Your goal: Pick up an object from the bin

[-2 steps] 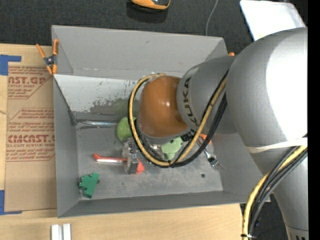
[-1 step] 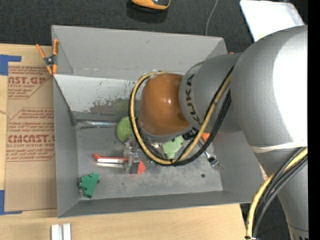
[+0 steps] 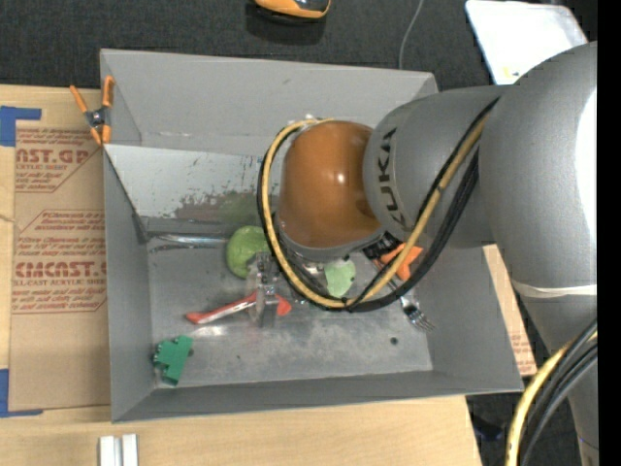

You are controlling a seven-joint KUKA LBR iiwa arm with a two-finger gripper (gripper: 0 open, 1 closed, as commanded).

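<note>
Currently gripper (image 3: 264, 296) sits low in bin (image 3: 330, 349) at long red piece's (image 3: 225, 310) right end, green ball (image 3: 246, 249) just beside. Open or closed: can't tell.

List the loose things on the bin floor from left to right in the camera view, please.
Dark green block → thin red tool → pale green piece → small grey piece. The yellow-green ball overlaps the red tool sideways, so it is left out.
</note>
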